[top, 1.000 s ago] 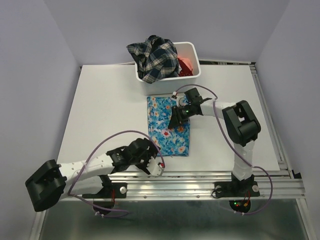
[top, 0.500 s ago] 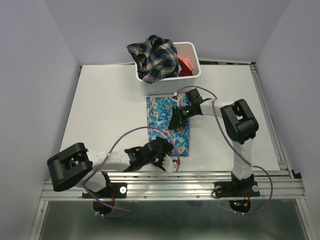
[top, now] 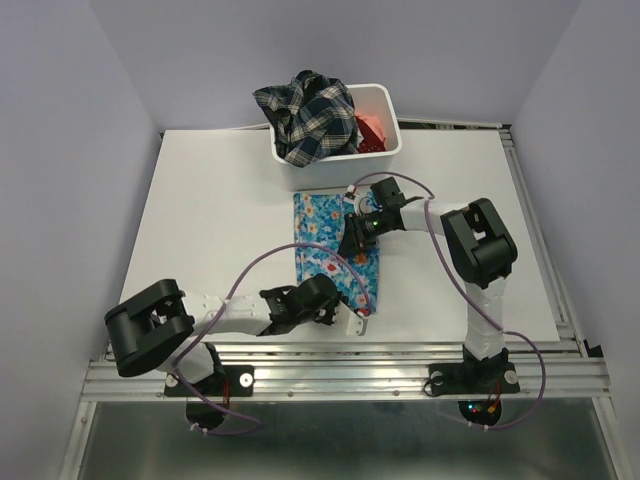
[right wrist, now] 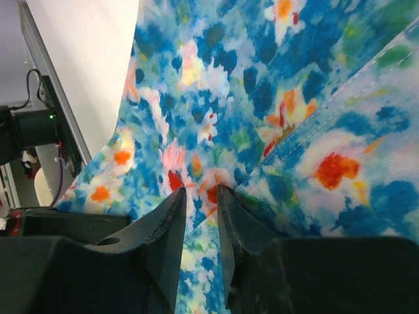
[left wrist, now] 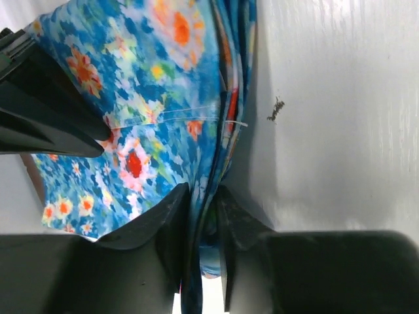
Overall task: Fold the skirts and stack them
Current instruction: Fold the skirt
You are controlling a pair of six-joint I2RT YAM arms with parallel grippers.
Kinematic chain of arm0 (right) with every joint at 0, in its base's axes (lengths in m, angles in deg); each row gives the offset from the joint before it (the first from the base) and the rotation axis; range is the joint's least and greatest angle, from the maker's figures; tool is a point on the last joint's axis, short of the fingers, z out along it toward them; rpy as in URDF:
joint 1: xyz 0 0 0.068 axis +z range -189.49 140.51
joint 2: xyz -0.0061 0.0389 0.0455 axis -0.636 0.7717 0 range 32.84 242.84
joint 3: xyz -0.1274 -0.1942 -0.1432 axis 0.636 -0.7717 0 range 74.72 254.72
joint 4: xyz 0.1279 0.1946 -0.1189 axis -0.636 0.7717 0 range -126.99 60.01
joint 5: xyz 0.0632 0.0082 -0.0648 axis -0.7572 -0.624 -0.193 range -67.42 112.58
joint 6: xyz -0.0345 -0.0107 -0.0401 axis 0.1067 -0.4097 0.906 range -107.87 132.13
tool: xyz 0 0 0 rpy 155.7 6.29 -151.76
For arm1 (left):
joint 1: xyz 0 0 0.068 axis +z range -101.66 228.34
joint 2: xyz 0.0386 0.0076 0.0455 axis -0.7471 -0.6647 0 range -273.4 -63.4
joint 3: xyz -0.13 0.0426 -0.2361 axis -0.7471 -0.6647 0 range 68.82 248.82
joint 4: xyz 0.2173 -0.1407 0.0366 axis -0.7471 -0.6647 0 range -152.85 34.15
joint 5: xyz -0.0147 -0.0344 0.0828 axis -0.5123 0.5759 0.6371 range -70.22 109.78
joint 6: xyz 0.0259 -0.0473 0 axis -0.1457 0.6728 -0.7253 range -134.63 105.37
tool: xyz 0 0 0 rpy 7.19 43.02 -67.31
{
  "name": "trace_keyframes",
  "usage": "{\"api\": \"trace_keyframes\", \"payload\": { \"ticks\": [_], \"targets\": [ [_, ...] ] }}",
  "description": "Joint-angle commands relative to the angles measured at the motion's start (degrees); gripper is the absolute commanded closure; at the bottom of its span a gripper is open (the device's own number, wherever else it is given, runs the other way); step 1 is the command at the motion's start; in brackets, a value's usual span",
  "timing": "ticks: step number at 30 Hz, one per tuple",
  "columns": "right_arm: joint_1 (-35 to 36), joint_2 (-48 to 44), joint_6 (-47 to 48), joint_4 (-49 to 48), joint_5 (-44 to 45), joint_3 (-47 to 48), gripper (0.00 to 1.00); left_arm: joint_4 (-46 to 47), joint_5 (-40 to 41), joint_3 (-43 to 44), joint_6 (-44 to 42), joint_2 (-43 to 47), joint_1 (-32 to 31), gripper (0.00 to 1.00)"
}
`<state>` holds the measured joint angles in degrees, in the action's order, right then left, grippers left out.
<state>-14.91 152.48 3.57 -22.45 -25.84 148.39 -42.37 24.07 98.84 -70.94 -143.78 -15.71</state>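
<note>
The bright blue flowered skirt [top: 330, 250] lies folded into a rectangle on the white table, below the bin. My left gripper [top: 360, 320] is at its near edge, left of the middle. In the left wrist view, that gripper [left wrist: 203, 193] is shut on the skirt's layered edge [left wrist: 150, 85]. My right gripper [top: 352, 243] rests on the skirt's middle. In the right wrist view, this gripper [right wrist: 201, 193] is still part open on the flowered cloth [right wrist: 262, 78]. A dark plaid skirt [top: 305, 118] and a coral-red one [top: 372, 128] are heaped in the bin.
A white bin [top: 393, 142] stands at the table's far middle, just beyond the blue skirt. Aluminium rails [top: 400, 365] run along the near edge and the right side. The left arm's cable [top: 262, 262] loops over the table [top: 210, 220] and the skirt's near part.
My left arm has swung right along the near edge to the skirt's near edge, left of the middle, and its jaws have closed on the cloth edge. The right gripper has barely moved.
</note>
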Motion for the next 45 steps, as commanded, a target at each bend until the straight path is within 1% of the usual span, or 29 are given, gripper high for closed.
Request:
{"api": "trace_keyframes", "payload": {
  "ticks": [1, 2, 3, 4, 5, 6, 7, 11, 15, 17, 19, 22, 24, 27, 32, 38, 42, 43, 45],
  "targets": [
    [0.7, 0.4, 3.1, 1.9, 3.1, -1.3, 0.68, -6.2, -2.3, 4.7, 3.6, 1.6, -0.3, 0.79],
    [0.7, 0.0, 3.3, 2.2, 2.6, -1.1, 0.68, -7.7, -3.4, 4.9, 3.9, 1.7, -0.2, 0.82],
    [0.7, -0.5, 3.7, 2.5, 2.5, -0.5, 0.68, -8.5, -3.9, 5.3, 4.2, 1.7, -0.3, 0.88],
    [0.7, -1.9, 4.0, 2.6, 2.3, 0.2, 0.67, -10.4, -4.0, 5.7, 5.0, 1.8, -0.2, 0.92],
    [0.7, -2.6, 4.1, 2.9, 2.3, 0.9, 0.66, -11.5, -6.9, 5.9, 5.6, 1.9, -0.3, 0.95],
    [0.7, -3.3, 4.1, 2.9, 2.4, 1.7, 0.65, -12.7, -8.0, 6.4, 6.0, 2.1, -0.3, 0.98],
    [0.2, -4.6, 4.0, 3.1, 2.4, 3.8, 0.63, -15.3, -9.0, 6.8, 6.9, 2.8, -0.3, 0.99],
    [-1.8, -5.5, 4.8, 3.6, 3.2, 9.9, 0.59, -22.2, -16.5, 8.5, 8.8, 5.7, -0.8, 1.00],
    [-3.3, -3.4, 7.9, 7.2, 5.3, 16.8, 0.54, -28.2, -21.5, 9.2, 10.6, 10.4, -2.6, 1.00],
    [-3.3, -2.2, 7.9, 8.9, 6.0, 19.1, 0.48, -31.6, -25.0, 9.8, 11.7, 11.6, -3.1, 1.00],
    [-3.3, -0.8, 10.1, 9.1, 6.2, 19.8, 0.45, -35.6, -27.8, 11.3, 12.3, 12.9, -3.3, 1.00],
    [-3.3, 0.9, 11.7, 8.8, 7.3, 20.5, 0.43, -39.0, -32.0, 13.5, 12.9, 13.8, -3.3, 1.00],
    [-3.3, 1.6, 12.1, 8.6, 7.5, 19.9, 0.42, -40.8, -34.0, 15.0, 14.4, 14.2, -3.2, 1.00],
    [-3.3, 2.6, 12.9, 8.1, 5.4, 17.5, 0.42, -42.5, -35.6, 17.3, 15.7, 13.8, -3.3, 1.00],
    [-1.9, 2.4, 17.7, 11.3, 3.9, 12.1, 0.46, -43.4, -37.2, 21.7, 18.3, 12.6, -2.4, 1.00],
    [-0.1, 0.6, 19.8, 12.8, 0.2, 5.1, 0.51, -47.0, -37.8, 29.1, 17.9, 9.0, 1.4, 1.00],
    [1.0, -0.4, 19.5, 12.0, -1.8, 2.8, 0.53, -48.4, -38.5, 32.1, 15.4, 6.6, 6.0, 1.00],
    [1.0, -0.7, 19.5, 11.7, -2.2, 2.0, 0.53, -48.3, -38.6, 33.2, 14.8, 5.5, 8.2, 1.00],
    [1.5, -1.0, 19.3, 11.6, -3.2, 1.1, 0.53, -48.4, -38.7, 35.1, 14.1, 3.1, 10.2, 1.00]
  ]
}}
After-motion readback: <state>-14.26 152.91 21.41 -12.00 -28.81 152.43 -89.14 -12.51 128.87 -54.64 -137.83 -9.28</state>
